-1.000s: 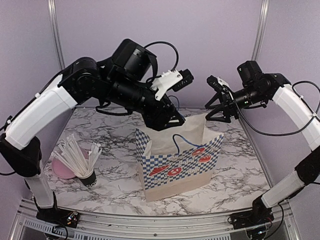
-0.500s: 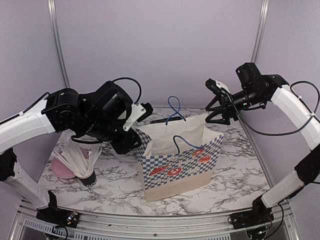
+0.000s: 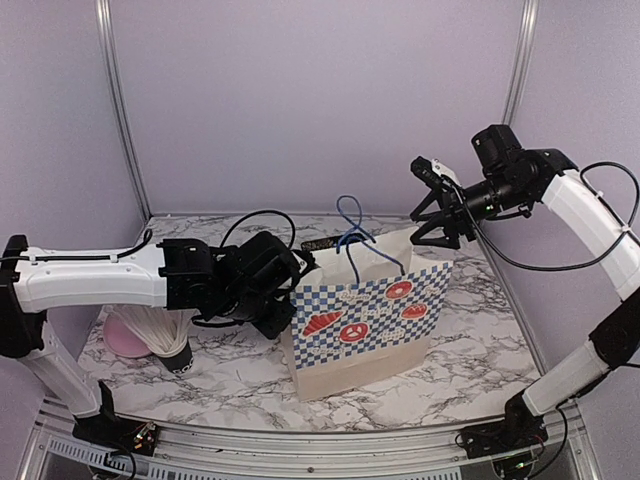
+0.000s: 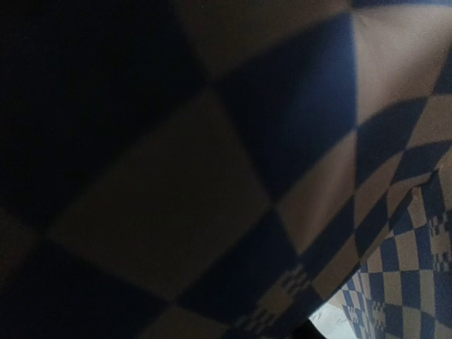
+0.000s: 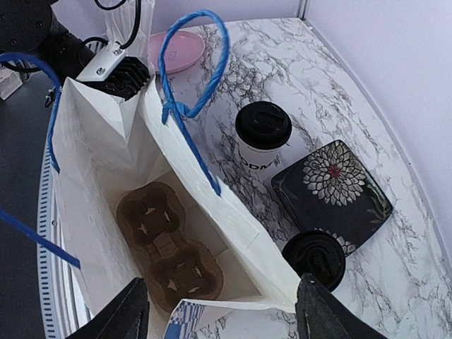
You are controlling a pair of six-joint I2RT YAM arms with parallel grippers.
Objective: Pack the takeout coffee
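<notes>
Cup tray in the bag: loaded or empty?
Empty: the cardboard cup tray in the paper bag has bare sockets; both coffee cups stand outside on the table.

bench [image 3: 480, 330]: white-grey marble top. Paper bag [image 3: 365, 320] with blue check band stands upright mid-bench, mouth open. Front left: black cup of white sticks [image 3: 172, 352], pink plate [image 3: 122, 335] just beside it on its left, both partly hidden. Behind the bag, per right wrist view: lidded coffee cup [image 5: 262, 138] upright, black square flower-print dish [image 5: 332, 185] just beside it, second lidded cup [image 5: 313, 260] at the dish's near corner, close to the bag wall
</notes>
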